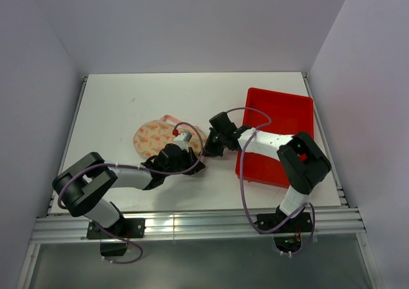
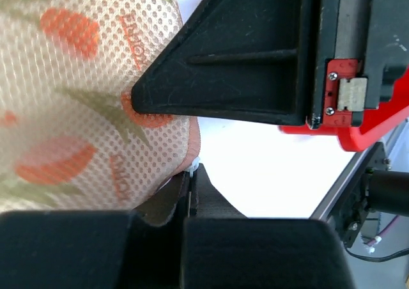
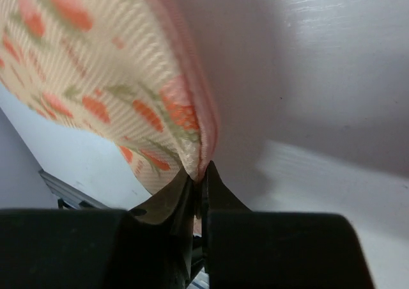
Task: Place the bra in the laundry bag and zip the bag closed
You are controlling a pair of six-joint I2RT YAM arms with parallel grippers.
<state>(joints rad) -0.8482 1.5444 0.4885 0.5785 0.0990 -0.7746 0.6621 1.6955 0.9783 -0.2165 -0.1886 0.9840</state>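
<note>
The laundry bag (image 1: 153, 139), cream-pink with orange-red print, lies at the middle of the table between both arms. My left gripper (image 1: 190, 164) is at the bag's near right edge. In the left wrist view the left gripper (image 2: 190, 171) is shut on the small white zipper pull at the bag's (image 2: 77, 97) rim. My right gripper (image 1: 211, 149) reaches in from the right. In the right wrist view the right gripper (image 3: 203, 172) is shut on the pink zipper edge of the bag (image 3: 96, 78). The bra is hidden.
A red plastic tray (image 1: 281, 110) sits on the right of the table under the right arm, and its corner (image 2: 370, 132) shows in the left wrist view. A black part of the right arm (image 2: 243, 65) hangs close over the bag. Grey walls enclose the table.
</note>
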